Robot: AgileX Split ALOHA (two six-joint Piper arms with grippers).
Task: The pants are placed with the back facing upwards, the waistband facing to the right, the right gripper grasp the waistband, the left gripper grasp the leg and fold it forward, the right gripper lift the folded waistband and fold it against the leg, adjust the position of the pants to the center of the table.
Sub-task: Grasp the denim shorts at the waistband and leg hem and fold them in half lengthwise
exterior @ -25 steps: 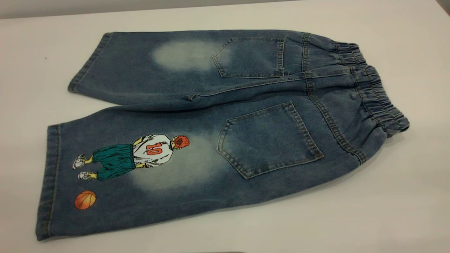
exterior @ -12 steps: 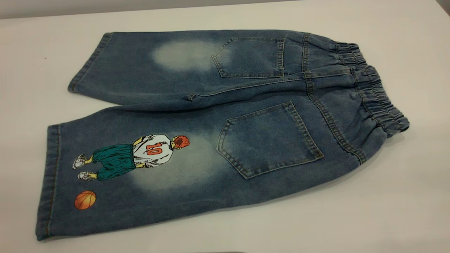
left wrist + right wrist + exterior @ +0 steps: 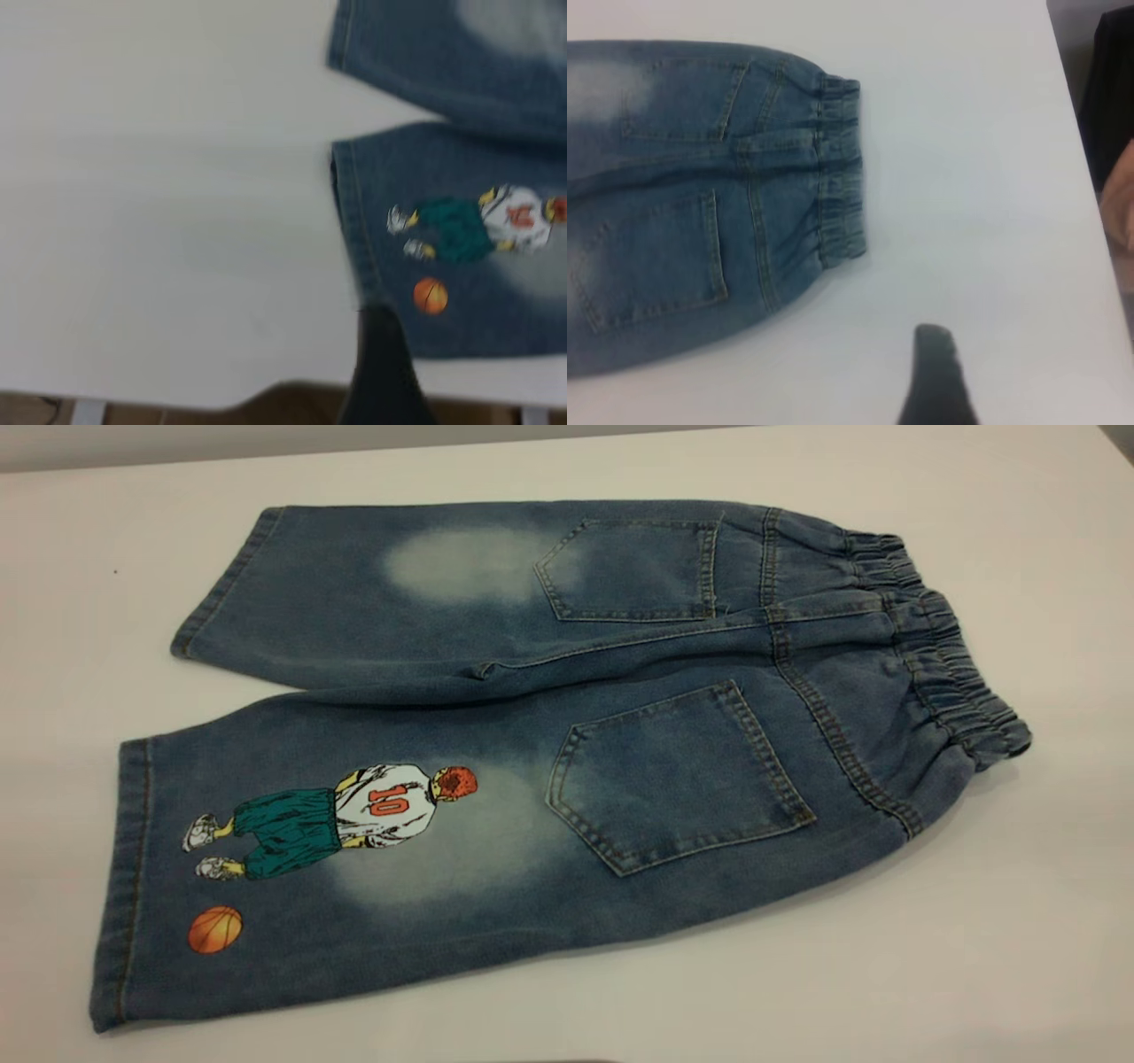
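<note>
The pants (image 3: 656, 646) lie flat on the table (image 3: 992, 939) with the back pockets up. The waistband (image 3: 941, 651) is at the right and both hems are at the left. The leg (image 3: 354, 877) with the number 10 player and orange basketball lies nearer the front. Neither gripper shows in the exterior view. In the left wrist view my left gripper (image 3: 376, 320) shows as a dark shape just off the printed leg's hem (image 3: 354, 221), beside the basketball. In the right wrist view my right gripper (image 3: 932, 343) hangs over bare table, apart from the waistband (image 3: 840, 168).
The table's front edge (image 3: 177, 398) shows close to the left gripper, with brown floor below. Past the table's right edge (image 3: 1085, 177) there is a dark shape and a pinkish one (image 3: 1118, 208). Wide bare tabletop surrounds the pants.
</note>
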